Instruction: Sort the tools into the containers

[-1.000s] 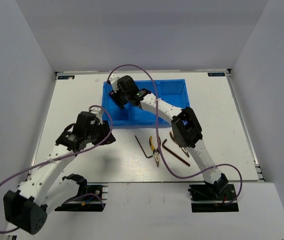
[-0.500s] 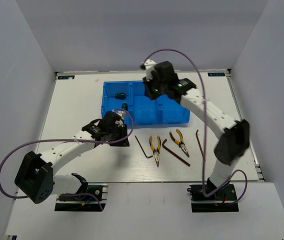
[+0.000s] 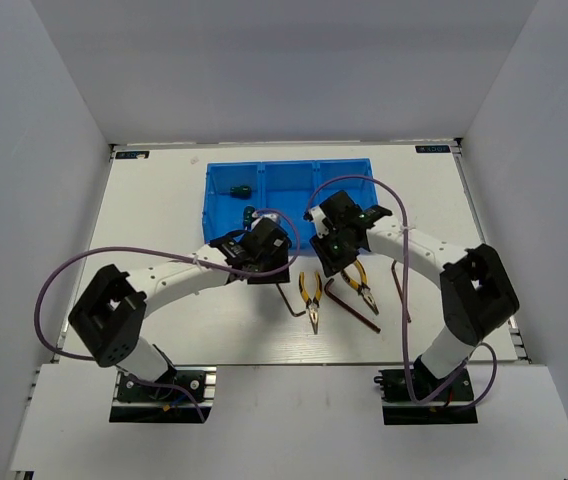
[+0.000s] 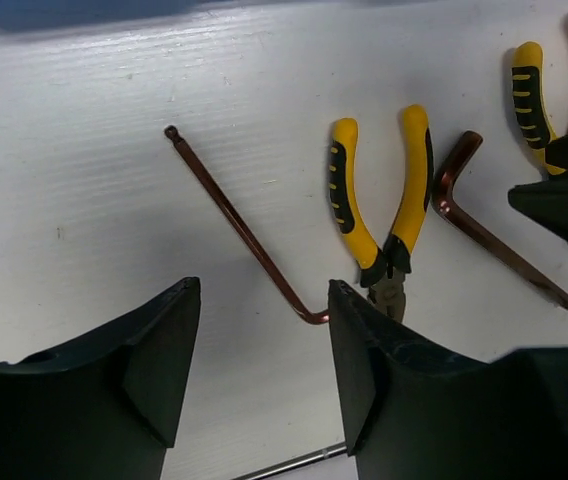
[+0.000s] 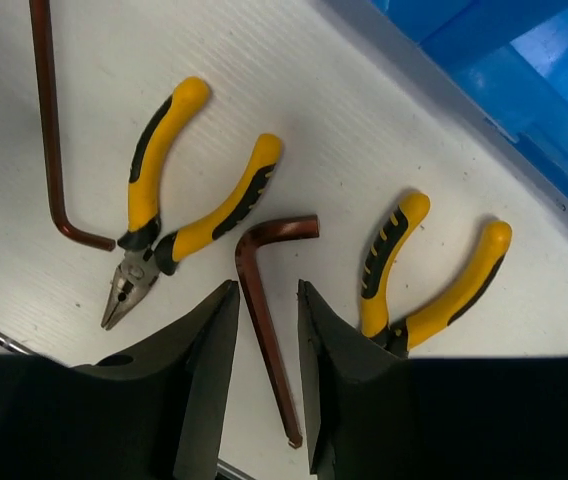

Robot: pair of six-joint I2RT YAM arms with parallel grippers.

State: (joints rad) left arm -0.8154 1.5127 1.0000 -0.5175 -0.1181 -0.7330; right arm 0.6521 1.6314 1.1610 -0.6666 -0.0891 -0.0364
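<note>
The blue three-compartment bin [image 3: 339, 172] stands at the back; two green-handled screwdrivers [image 3: 242, 190] lie in its left compartment. In front lie two yellow-handled pliers [image 3: 311, 293] [image 3: 360, 284] and three hex keys [image 3: 286, 297] [image 3: 352, 305] [image 3: 401, 290]. My left gripper [image 3: 264, 252] [image 4: 264, 370] is open and empty, low over the table just short of the thin hex key [image 4: 239, 225] and pliers [image 4: 379, 200]. My right gripper [image 3: 332, 250] [image 5: 269, 330] is open a narrow way, its jaws either side of the thick hex key [image 5: 264, 235], with pliers [image 5: 179, 190] [image 5: 434, 270] on both sides.
The bin's front wall [image 5: 504, 90] is close behind my right gripper. My two grippers are near each other; the right one shows in the left wrist view [image 4: 564, 200]. White walls enclose the table on three sides.
My right arm left the bin and came down in front of it over the thick hex key. My left arm swung right towards the thin hex key.
</note>
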